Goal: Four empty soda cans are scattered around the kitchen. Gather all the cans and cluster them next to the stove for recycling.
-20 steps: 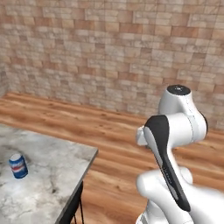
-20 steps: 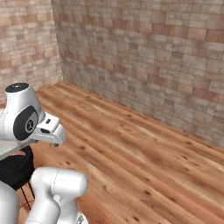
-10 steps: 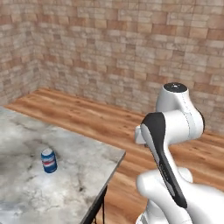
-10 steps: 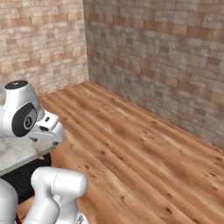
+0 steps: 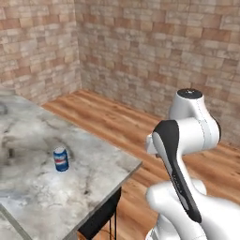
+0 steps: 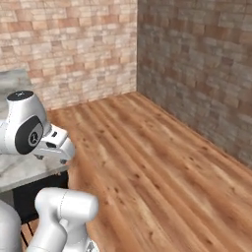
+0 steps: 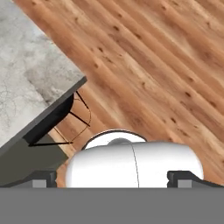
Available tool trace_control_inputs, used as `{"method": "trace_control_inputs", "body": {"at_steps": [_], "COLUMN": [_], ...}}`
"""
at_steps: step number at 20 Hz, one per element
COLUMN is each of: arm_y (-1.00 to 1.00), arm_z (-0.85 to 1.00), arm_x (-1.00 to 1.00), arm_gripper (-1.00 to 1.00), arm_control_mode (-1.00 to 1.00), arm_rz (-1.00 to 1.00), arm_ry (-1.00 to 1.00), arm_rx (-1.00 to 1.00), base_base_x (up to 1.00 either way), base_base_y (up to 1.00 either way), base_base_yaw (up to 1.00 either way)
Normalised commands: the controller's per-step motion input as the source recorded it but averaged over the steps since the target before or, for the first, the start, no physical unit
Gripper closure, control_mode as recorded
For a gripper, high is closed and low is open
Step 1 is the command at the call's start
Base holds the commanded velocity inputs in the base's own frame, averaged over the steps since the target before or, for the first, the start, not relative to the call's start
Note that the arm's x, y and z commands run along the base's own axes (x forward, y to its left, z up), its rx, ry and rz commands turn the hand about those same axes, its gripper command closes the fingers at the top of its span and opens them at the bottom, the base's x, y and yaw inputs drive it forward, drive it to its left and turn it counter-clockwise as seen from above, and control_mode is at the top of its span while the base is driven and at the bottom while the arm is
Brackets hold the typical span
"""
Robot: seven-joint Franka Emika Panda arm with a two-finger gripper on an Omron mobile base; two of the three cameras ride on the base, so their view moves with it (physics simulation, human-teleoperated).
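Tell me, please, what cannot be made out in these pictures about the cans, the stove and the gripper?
- Blue soda can, left base view: too small to read its label.
- Marble counter: cut off by the left and bottom edges; anything farther along it is hidden.
- Gripper, hand view: only the finger tips rise at the bottom edge, wide apart, holding nothing.

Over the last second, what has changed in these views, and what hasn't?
The base has turned, so the whole scene has shifted: in the left base view the marble counter and the blue soda can standing on it slid rightwards and more counter came in. That is camera motion; the can has not moved on the counter. The gripper stays open and empty, arm folded.
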Motion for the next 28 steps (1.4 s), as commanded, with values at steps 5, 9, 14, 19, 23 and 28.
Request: {"method": "trace_control_inputs", "body": {"at_steps": [5, 9, 14, 19, 23, 28], "arm_y": [0.0, 0.0, 0.0, 0.0, 0.0, 0.0], "arm_z": [0.0, 0.0, 0.0, 0.0, 0.0, 0.0], "arm_x": [0.0, 0.0, 0.0, 0.0, 0.0, 0.0], "arm_gripper": [-1.0, -1.0, -1.0, -1.0, -1.0, -1.0], "arm_control_mode": [1.0, 1.0, 1.0, 1.0, 1.0, 1.0], "arm_rz": [0.0, 0.0, 0.0, 0.0, 0.0, 0.0], "arm_ry": [0.0, 0.0, 0.0, 0.0, 0.0, 0.0], "arm_rx": [0.0, 0.0, 0.0, 0.0, 0.0, 0.0], "base_base_x": [0.01, 0.02, 0.09, 0.16, 0.33, 0.63], "base_base_y": [0.24, 0.3, 0.36, 0.36, 0.33, 0.15], "base_base_yaw": [0.47, 0.44, 0.4, 0.39, 0.34, 0.18]}}
